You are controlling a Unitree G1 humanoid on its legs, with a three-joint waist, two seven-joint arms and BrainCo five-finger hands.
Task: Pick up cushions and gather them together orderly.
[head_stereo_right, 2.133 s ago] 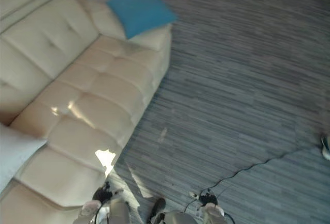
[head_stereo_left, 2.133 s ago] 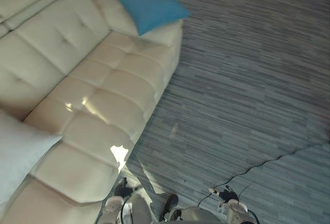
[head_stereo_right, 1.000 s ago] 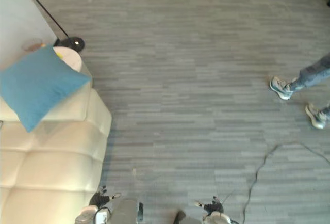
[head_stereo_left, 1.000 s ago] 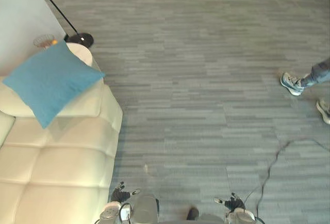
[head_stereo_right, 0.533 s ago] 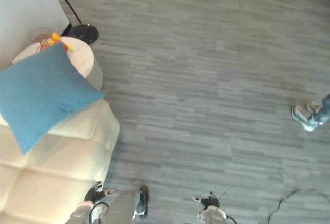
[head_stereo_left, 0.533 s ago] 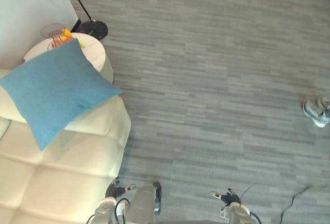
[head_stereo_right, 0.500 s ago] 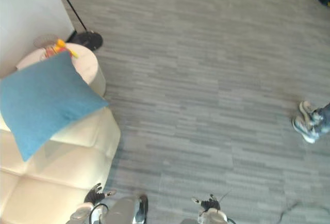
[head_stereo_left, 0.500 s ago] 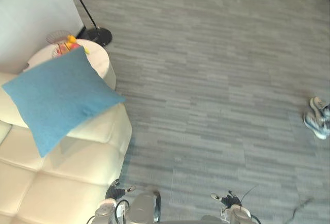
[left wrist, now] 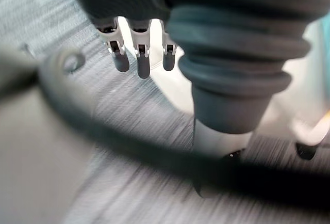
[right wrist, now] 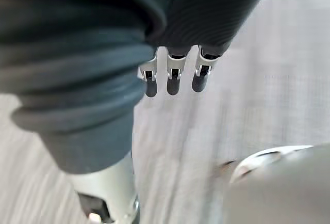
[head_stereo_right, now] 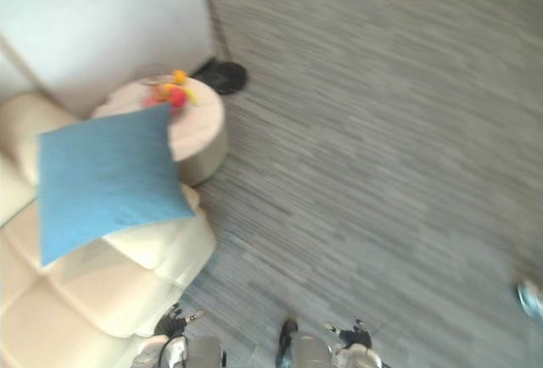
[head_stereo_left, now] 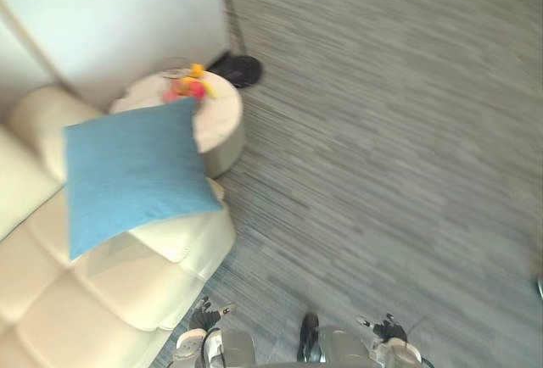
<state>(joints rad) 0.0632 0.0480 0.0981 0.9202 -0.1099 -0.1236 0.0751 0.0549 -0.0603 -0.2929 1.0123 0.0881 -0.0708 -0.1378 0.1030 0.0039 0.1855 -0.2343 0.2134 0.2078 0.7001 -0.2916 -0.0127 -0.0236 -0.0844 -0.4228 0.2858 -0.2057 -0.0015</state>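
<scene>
A blue cushion (head_stereo_left: 136, 180) lies on the armrest end of the cream sofa (head_stereo_left: 127, 287) at the left. My left hand (head_stereo_left: 205, 316) hangs low at the bottom edge beside the sofa's front, its fingers (left wrist: 137, 56) straight and holding nothing. At the bottom right of centre my right hand (head_stereo_left: 386, 328) hangs over the floor, its fingers (right wrist: 174, 77) straight and empty too. Both hands are well short of the cushion.
A round cream side table (head_stereo_left: 212, 118) with orange and red items on top stands just behind the sofa's arm, against a white wall (head_stereo_left: 119, 12). A dark lamp base (head_stereo_left: 239, 69) sits on the grey striped carpet (head_stereo_left: 390, 156) beyond it.
The camera has swung: the sofa end, blue cushion and side table now sit further right and nearer. The person's shoes at the right have almost left the view. Both hands still hang empty.
</scene>
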